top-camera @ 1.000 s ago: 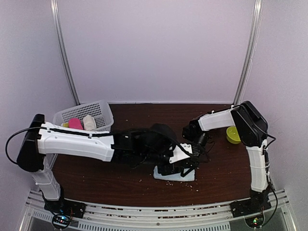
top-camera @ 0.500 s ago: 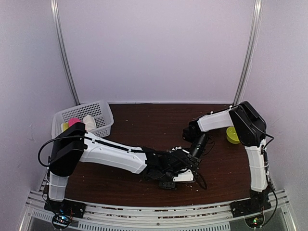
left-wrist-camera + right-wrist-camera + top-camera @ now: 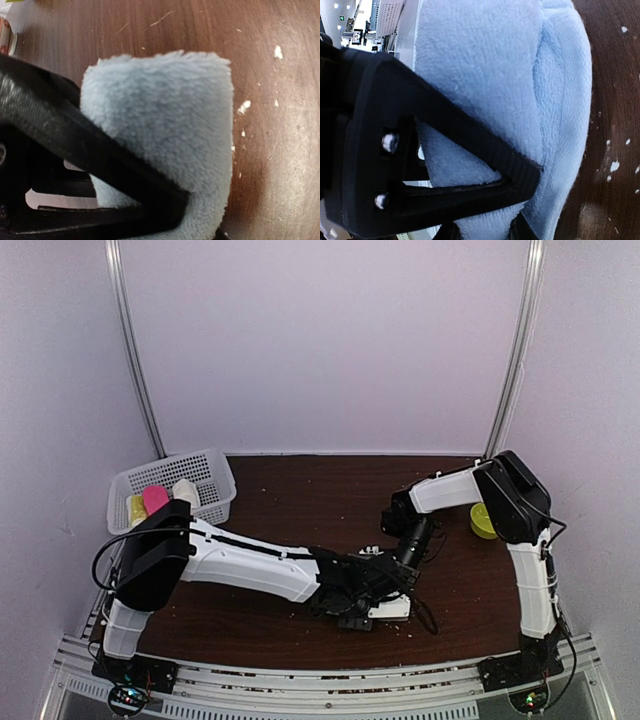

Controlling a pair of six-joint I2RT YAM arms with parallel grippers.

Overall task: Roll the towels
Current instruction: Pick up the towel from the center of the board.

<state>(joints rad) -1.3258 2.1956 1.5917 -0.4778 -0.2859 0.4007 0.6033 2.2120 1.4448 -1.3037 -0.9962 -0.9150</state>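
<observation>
The pale blue towel (image 3: 165,125) lies rolled into a thick roll on the dark wooden table (image 3: 300,500). From above only a pale end of the towel (image 3: 393,607) shows, at the front middle. My left gripper (image 3: 202,220) is shut on the roll, one black finger (image 3: 100,155) pressed across it. My right gripper (image 3: 527,205) is shut on the same towel (image 3: 480,70) from the far side, and its finger (image 3: 470,135) dents the pile. Seen from above, the left gripper (image 3: 357,612) and right gripper (image 3: 400,565) meet at the roll. A cream-white towel (image 3: 186,492) sits rolled in the basket.
A white mesh basket (image 3: 215,468) stands at the back left and also holds a pink roll (image 3: 155,498) and a yellow roll (image 3: 135,508). A yellow cup (image 3: 484,521) stands at the right, near the right arm. White crumbs dot the wood around the towel.
My left arm has dropped from over the table and reached low to the towel, and its jaws have closed onto the roll. The right gripper has kept its hold.
</observation>
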